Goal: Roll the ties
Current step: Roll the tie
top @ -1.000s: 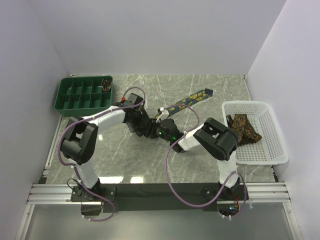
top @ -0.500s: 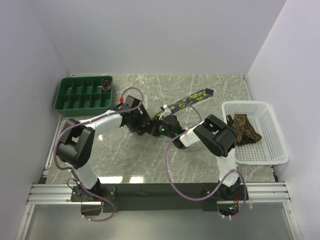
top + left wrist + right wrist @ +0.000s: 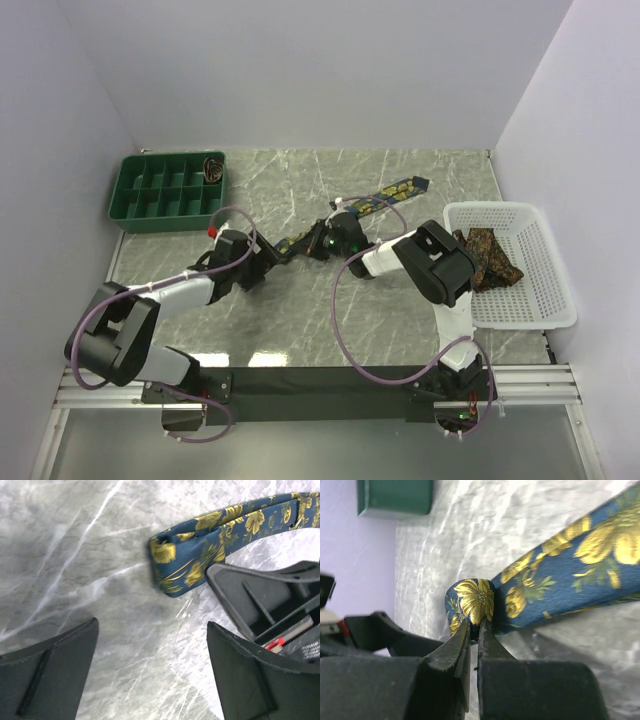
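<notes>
A navy tie (image 3: 385, 197) with yellow flowers lies slantwise across the middle of the table, its pointed end toward the far right. Its near end (image 3: 175, 570) is folded over into a small loop. My right gripper (image 3: 475, 626) is shut on that folded end (image 3: 472, 600); from above it sits at the tie's lower left end (image 3: 312, 243). My left gripper (image 3: 152, 625) stands open over bare table just short of the loop, holding nothing, and lies left of the tie from above (image 3: 268, 255). Brown ties (image 3: 485, 255) lie in the white basket.
A white mesh basket (image 3: 540, 300) stands at the right edge. A green compartment tray (image 3: 150, 195) sits at the far left with a rolled tie (image 3: 213, 168) in its back right compartment. The two grippers are close together, the right gripper's body (image 3: 270, 605) beside my left fingers.
The left gripper has opened wide and drawn back toward the near left, off the tie. The right gripper has shut on the tie's folded end and shifted slightly toward the back.
</notes>
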